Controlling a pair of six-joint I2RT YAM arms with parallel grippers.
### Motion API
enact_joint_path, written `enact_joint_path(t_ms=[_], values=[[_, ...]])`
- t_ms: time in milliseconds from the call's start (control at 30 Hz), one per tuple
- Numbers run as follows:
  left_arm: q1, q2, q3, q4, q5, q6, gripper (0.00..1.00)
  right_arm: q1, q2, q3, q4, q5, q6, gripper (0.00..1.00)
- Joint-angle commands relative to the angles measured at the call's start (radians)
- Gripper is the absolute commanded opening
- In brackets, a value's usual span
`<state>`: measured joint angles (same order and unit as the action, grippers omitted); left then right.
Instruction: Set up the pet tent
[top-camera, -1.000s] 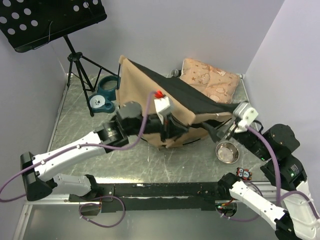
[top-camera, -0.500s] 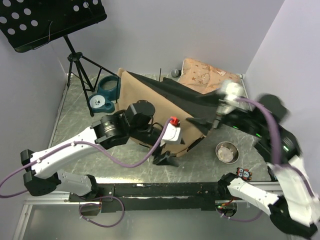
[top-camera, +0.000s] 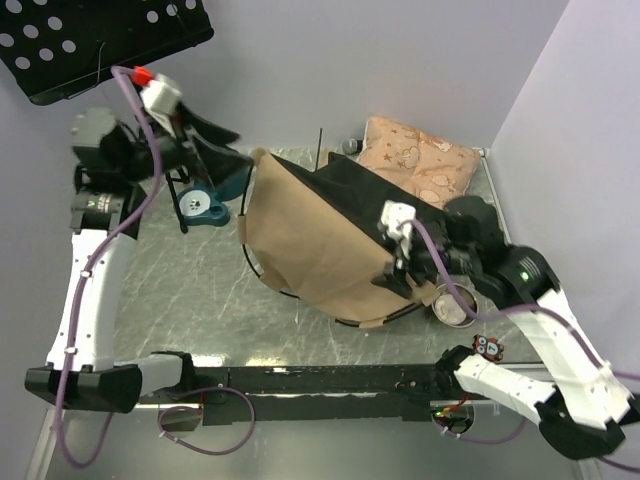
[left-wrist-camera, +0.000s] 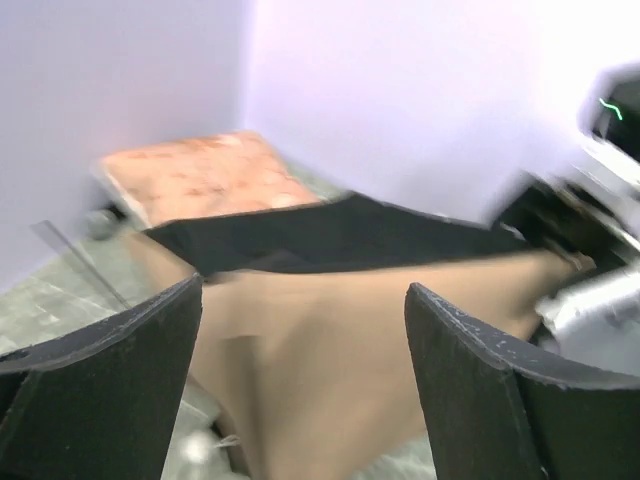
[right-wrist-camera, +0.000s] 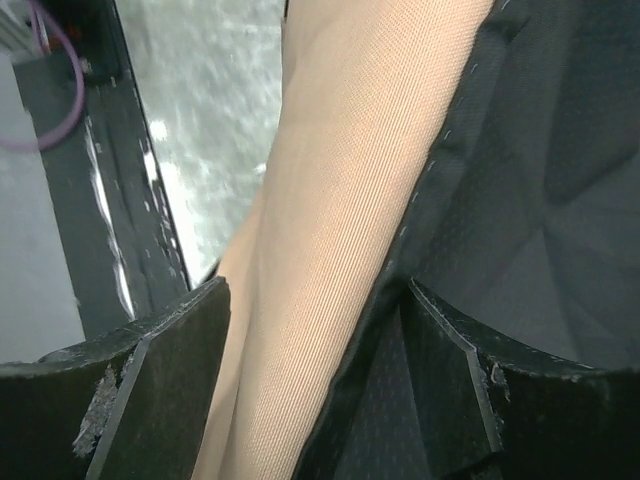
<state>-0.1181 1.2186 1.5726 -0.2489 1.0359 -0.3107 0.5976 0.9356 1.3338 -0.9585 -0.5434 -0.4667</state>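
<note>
Two things are changing at once. My left end effector (left-wrist-camera: 303, 290), which a second ago was clamped on the near side of the pet tent (top-camera: 310, 250), is now letting go and swinging high toward the far-left corner of the table (top-camera: 190, 290), above the blue bowl (top-camera: 200, 205). Its jaws are standing spread and empty, looking back over the cloth.

Without that lift the tent is losing its peak. It is now slumping across the middle of the table, tan side up, with the black base panel (top-camera: 350, 195) tipping toward the cushion (top-camera: 415, 160) in the far-right corner.

My right end effector (right-wrist-camera: 315, 290) is coming off the tent's right corner and settling at its near-right hem, just beside the steel bowl (top-camera: 455, 308). Its jaws are spread, straddling the seam where tan cloth meets black panel. I am seeing no pinch yet, and I cannot tell whether the pads are touching the cloth.

I am judging the tent as still not standing. This looks like a regrip, so the raising is still ahead of me.
</note>
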Motion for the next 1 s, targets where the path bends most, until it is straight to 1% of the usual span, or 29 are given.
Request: enact_joint_path(t_ms=[0, 67, 133, 167, 233, 300, 333, 367, 400, 467, 533, 567, 667, 733, 800, 867, 933, 967], values=[[0.101, 0.015, 0.024, 0.151, -0.017, -0.138, 0.86, 0.007, -0.073, -0.073, -0.077, 0.059, -0.154, 0.75], [0.103, 0.025, 0.018, 0.079, 0.021, -0.046, 0.84, 0.008, -0.098, -0.108, -0.053, 0.072, -0.170, 0.75], [0.101, 0.000, -0.061, 0.063, 0.082, 0.005, 0.85, 0.007, -0.100, -0.111, -0.045, 0.076, -0.168, 0.75], [0.100, -0.022, -0.095, 0.063, 0.117, 0.015, 0.84, 0.007, -0.095, -0.104, -0.049, 0.071, -0.164, 0.75], [0.100, -0.065, -0.138, -0.001, 0.147, 0.079, 0.83, 0.008, -0.086, -0.088, -0.056, 0.068, -0.158, 0.73], [0.101, -0.118, -0.193, 0.020, 0.176, 0.094, 0.82, 0.007, -0.086, -0.085, -0.040, 0.076, -0.162, 0.67], [0.101, -0.143, -0.212, 0.039, 0.168, 0.094, 0.83, 0.007, -0.086, -0.084, -0.031, 0.074, -0.170, 0.64], [0.100, -0.171, -0.235, 0.074, 0.161, 0.070, 0.83, 0.008, -0.084, -0.079, -0.025, 0.069, -0.174, 0.59], [0.104, -0.188, -0.246, 0.103, 0.114, 0.040, 0.83, 0.008, -0.081, -0.071, -0.020, 0.062, -0.184, 0.52], [0.110, -0.206, -0.221, 0.096, -0.011, 0.018, 0.83, 0.011, -0.070, -0.055, -0.022, 0.048, -0.214, 0.38], [0.115, -0.186, -0.151, 0.076, -0.175, -0.045, 0.83, 0.022, -0.067, -0.042, -0.039, 0.045, -0.286, 0.26], [0.154, -0.165, -0.097, 0.062, -0.221, -0.086, 0.83, 0.028, -0.072, -0.042, -0.048, 0.045, -0.338, 0.22], [0.187, -0.087, 0.039, 0.046, -0.264, -0.148, 0.85, 0.053, -0.110, -0.071, -0.066, 0.046, -0.539, 0.10], [0.189, -0.053, 0.076, 0.080, -0.251, -0.156, 0.87, 0.068, -0.142, -0.106, -0.065, 0.059, -0.659, 0.01], [0.189, -0.016, 0.076, 0.103, -0.250, -0.160, 0.86, 0.085, -0.170, -0.128, -0.065, 0.054, -0.742, 0.00], [0.189, 0.033, 0.073, 0.088, -0.255, -0.168, 0.85, 0.106, -0.202, -0.146, -0.075, 0.045, -0.820, 0.00], [0.189, 0.083, 0.049, 0.092, -0.196, -0.163, 0.83, 0.119, -0.257, -0.195, -0.071, 0.042, -0.958, 0.00], [0.189, 0.108, 0.021, 0.114, -0.165, -0.162, 0.82, 0.119, -0.315, -0.249, -0.050, 0.045, -1.043, 0.00]])
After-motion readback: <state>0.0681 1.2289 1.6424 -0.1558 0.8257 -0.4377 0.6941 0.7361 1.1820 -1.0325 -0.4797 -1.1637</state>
